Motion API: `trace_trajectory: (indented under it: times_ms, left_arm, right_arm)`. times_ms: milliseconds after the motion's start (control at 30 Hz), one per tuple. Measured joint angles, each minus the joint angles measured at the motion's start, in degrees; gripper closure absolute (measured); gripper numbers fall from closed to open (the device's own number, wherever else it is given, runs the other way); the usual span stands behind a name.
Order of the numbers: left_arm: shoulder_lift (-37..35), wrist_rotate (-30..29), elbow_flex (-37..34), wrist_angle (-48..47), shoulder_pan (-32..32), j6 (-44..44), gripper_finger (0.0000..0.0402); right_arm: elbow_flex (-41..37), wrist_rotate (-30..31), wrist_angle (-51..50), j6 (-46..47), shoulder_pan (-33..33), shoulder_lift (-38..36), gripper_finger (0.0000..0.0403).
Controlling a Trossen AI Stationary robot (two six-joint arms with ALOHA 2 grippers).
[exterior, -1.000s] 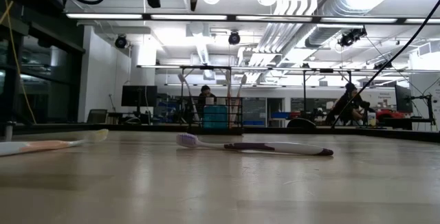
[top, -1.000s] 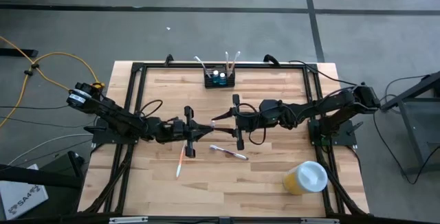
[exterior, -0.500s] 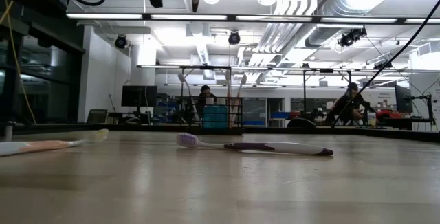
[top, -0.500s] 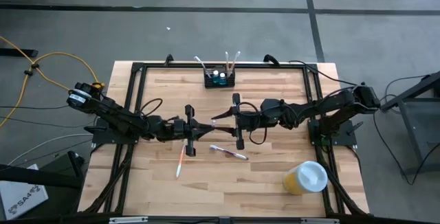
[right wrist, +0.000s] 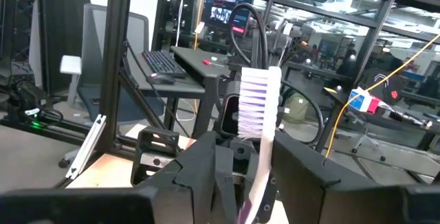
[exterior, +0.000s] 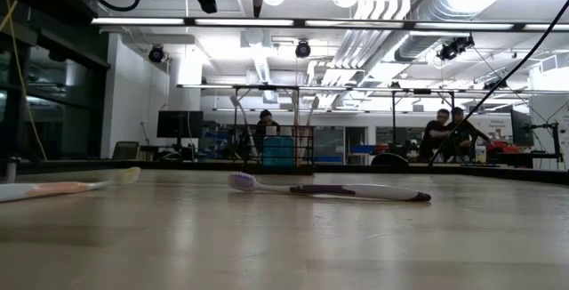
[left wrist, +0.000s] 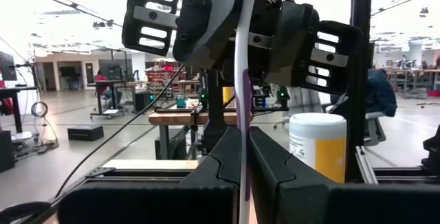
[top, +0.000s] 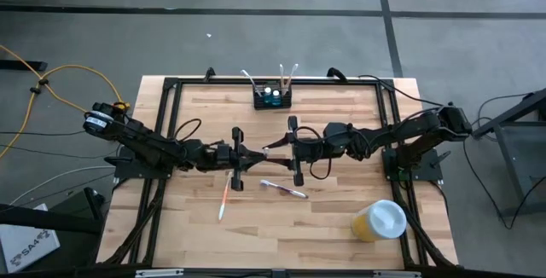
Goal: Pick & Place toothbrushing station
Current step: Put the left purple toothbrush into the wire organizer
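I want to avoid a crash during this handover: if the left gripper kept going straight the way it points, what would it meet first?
Most likely the right gripper, which faces the left gripper head-on above the table's middle. The white toothbrush clamped in the left gripper already reaches between the right one's fingers. The exact gap is unclear.

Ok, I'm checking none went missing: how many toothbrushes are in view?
6: three in the caddy, orange toothbrush and purple toothbrush lying on the table, white toothbrush clamped in the left end effector. More may be hidden.

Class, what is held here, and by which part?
The left gripper holds a toothbrush by its handle; its head reaches the right gripper.
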Motion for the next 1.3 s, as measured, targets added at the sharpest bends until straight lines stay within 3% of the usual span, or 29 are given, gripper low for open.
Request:
trace_trajectory:
  times_ms: [600, 1033, 1300]
  left_arm:
    - [0.0, 2.2, 0.0, 0.0, 0.0, 0.0, 0.0401]
    - [0.0, 2.2, 0.0, 0.0, 0.0, 0.6, 0.0401]
    - [0.0, 2.2, 0.0, 0.0, 0.0, 0.6, 0.0401]
  right_arm:
    - [0.0, -1.9, -0.1, 2.6, -1.8, 0.6, 0.0277]
    - [0.0, -3.7, 0.1, 2.4, -1.8, 1.4, 0.0384]
    - [0.0, -4.4, 0.1, 2.4, -1.8, 1.4, 0.0391]
